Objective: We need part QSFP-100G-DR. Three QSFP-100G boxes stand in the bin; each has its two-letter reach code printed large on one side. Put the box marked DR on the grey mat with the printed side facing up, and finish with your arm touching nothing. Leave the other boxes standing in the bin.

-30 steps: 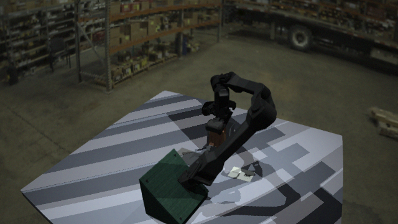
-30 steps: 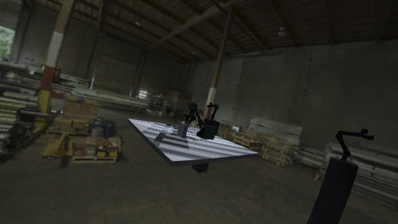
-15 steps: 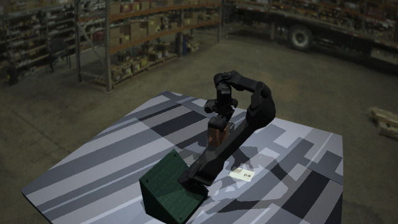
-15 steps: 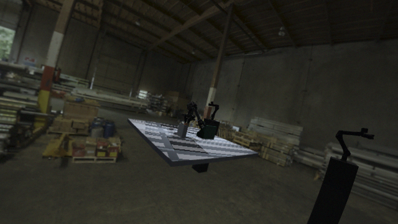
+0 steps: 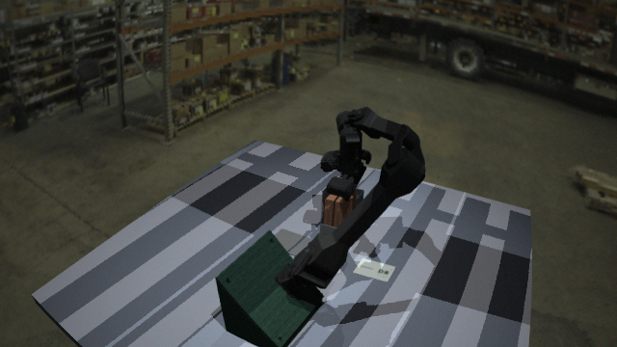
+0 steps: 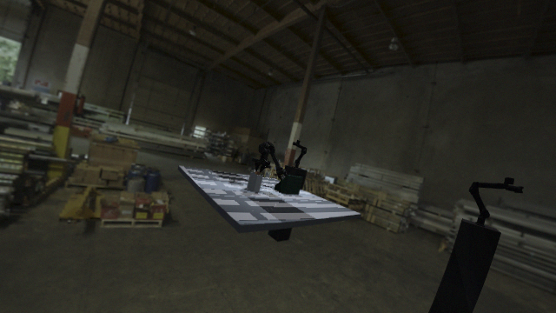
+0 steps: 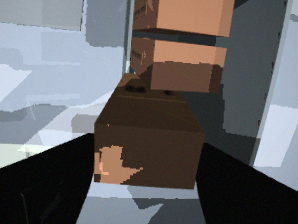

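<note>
Pincer: The black pincer [image 5: 341, 193] [image 6: 259, 169] [image 7: 147, 148] is clamped on a brown box [image 7: 149, 157], one finger against each side.

Held box: Gripped in the pincer, it is just beside the two standing boxes, mostly in shadow, with a ragged orange patch of light on its near face. Dark print shows on its sloping upper face in the wrist view, too dim to read; whether this is the DR box cannot be told.

Other boxes: Two orange-brown boxes [image 7: 187, 65] stand side by side, a narrow gap between them, in the grey bin [image 5: 317, 207] [image 6: 254, 183] [image 7: 271, 90].

Card: A pale card [image 5: 374, 270] lettered "DR" lies flat on the striped counter [image 5: 145, 275] [image 6: 300, 210] [image 7: 45, 60].

Arm: Bent high over the bin, the black arm [image 5: 407, 166] [image 6: 274, 154] reaches out from a dark green wedge [image 5: 255, 275] [image 6: 292, 183].

Mat: A grey rectangle [image 7: 40, 14] lies at the wrist view's upper left; whether it is the mat cannot be told.

Setting: Loaded racks [image 5: 168, 96] line the dim warehouse beyond.
</note>
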### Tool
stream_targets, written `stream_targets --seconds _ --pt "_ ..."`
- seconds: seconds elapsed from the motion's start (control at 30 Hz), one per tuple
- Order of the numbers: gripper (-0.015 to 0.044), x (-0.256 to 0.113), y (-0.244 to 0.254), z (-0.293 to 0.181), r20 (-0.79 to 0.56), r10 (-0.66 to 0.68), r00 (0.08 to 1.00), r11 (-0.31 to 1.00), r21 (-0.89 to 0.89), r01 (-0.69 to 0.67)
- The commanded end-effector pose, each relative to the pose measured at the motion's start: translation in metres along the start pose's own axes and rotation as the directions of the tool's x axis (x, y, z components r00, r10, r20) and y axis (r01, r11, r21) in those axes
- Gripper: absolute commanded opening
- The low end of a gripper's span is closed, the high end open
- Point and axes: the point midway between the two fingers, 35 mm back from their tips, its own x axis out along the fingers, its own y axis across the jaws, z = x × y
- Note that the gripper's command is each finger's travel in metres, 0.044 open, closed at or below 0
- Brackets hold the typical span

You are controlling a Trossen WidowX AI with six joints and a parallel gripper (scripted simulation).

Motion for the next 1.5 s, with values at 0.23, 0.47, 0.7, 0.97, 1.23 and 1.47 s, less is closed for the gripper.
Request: stream_targets --seconds 0.23,0.47,0.7,0.97,1.23,1.47 --pt "0.0158 0.010 -0.004 -0.001 -0.003 -0.004 1.000 1.000 -0.003 0.004" --pt "0.0158 0.022 -0.004 -0.001 -0.003 -0.004 1.000 1.000 -0.003 0.004" --pt "0.0158 0.033 -0.004 -0.001 -0.004 -0.005 1.000 1.000 -0.002 0.005" --pt "0.0158 0.043 -0.004 -0.002 -0.005 -0.005 1.000 1.000 -0.002 0.005" --pt "0.0158 0.043 -0.012 -0.001 -0.005 0.060 0.998 0.998 -0.001 -0.060" --pt "0.0158 0.045 -0.024 -0.001 -0.005 0.141 0.990 0.990 0.001 -0.141"
